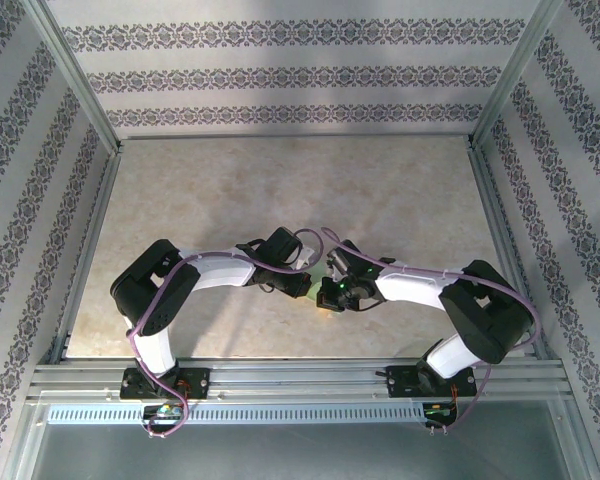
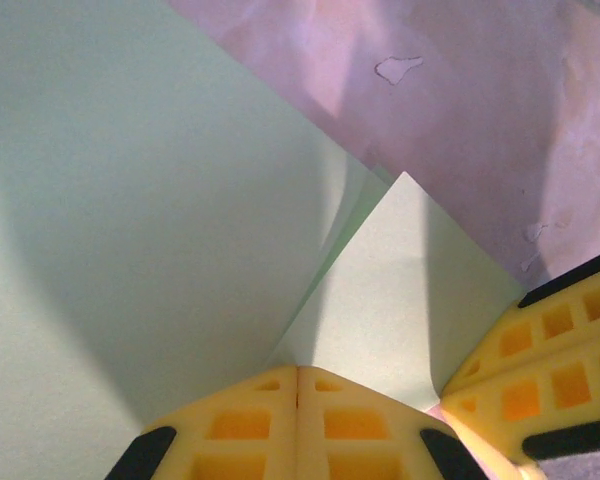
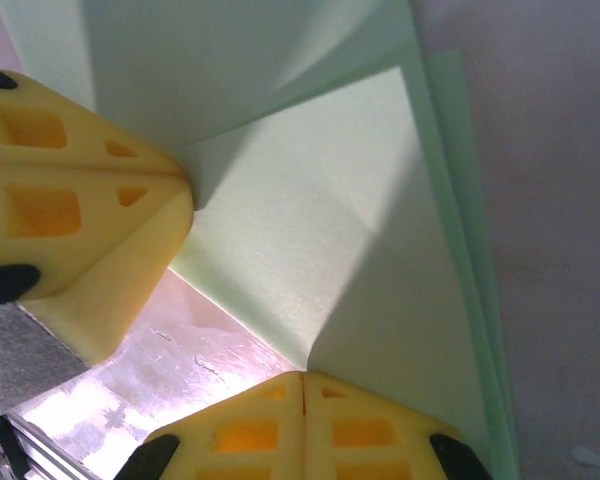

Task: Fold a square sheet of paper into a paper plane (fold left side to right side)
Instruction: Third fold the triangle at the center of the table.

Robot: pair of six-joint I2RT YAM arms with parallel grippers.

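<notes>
Patterned walls around beige marbled desk (image 1: 280,180). Elbows out, left arm (image 1: 175,285) and right arm (image 1: 460,300) bent inward, wrists meeting near front centre. Fully closed, left jaws and right jaws, tips against creases of partly folded square sheet of paper (image 2: 130,200) lying there; actual grip unclear.

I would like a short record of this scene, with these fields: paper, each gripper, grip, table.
paper: pale green, plain, folded, several layers showing
left gripper: shut, tips at the paper's fold
right gripper: shut, tips at the paper, close beside the left gripper
grip: cannot tell whether the paper is pinched or only pressed
table: marbled beige; both arms meet near its front centre
</notes>
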